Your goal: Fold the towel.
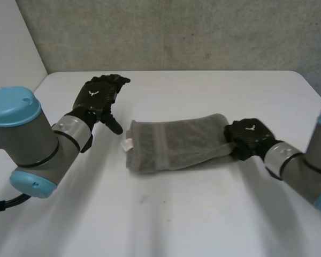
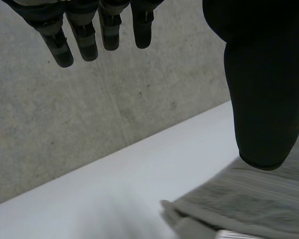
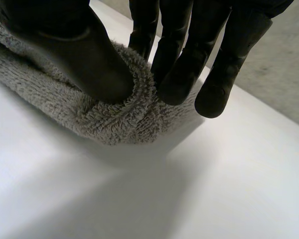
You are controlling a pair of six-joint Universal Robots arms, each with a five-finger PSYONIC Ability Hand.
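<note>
One grey towel lies folded mid-tabletop, with the left robot hand beside its tagged end, not touching, and the right robot hand at the other end. Left wrist view: fingers straight, holding nothing. Right wrist view: thumb and fingers pinch the towel's rolled end.

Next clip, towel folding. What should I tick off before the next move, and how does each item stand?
1. Right hand pinches the towel at the end nearest it, thumb against fingers: ok.
2. Left hand open, hovers beside the towel's other end, off the cloth: ok.
3. Towel lies wholly on the table: not ok, the right hand holds its end a little off it.
4. Pinch catches every layer: cannot tell.
5. Folded edges line up: cannot tell.
</note>
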